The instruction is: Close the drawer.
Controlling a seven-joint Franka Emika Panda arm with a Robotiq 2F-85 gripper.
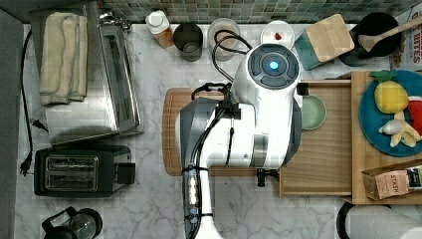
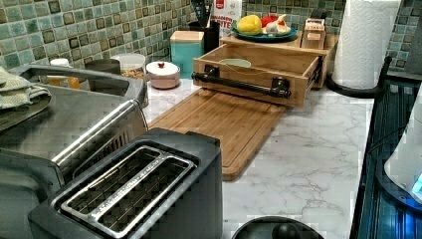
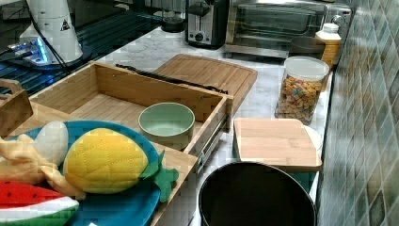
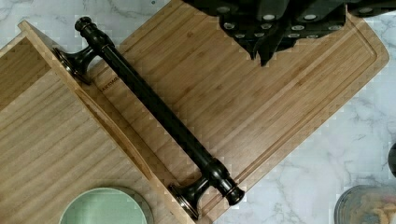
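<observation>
Drawer closing has not begun: the shallow light-wood box stands pulled well out of its cabinet, its front panel overhanging the near end of the cutting board, with a pale green bowl resting inside against one side wall. The gripper hangs above the cutting board, on the outer side of the black bar handle and clear of it, touching nothing. Its fingers are together, and the dark underside of the hand shows at the edge of the wrist view.

To do this step well, the hand should probably come down on the board side of the handle, low enough that a flat part of it meets the bar or the front panel near the middle, between the two brackets. Contact near one bracket would likely twist the drawer on its runners and jam it. The push should then run straight along the runners, away from the board and toward the cabinet, at a steady, gentle pace so the bowl does not slide or tip. Height matters too: too low and the fingers would scrape the cutting board; too high and they could ride over the bar.
</observation>
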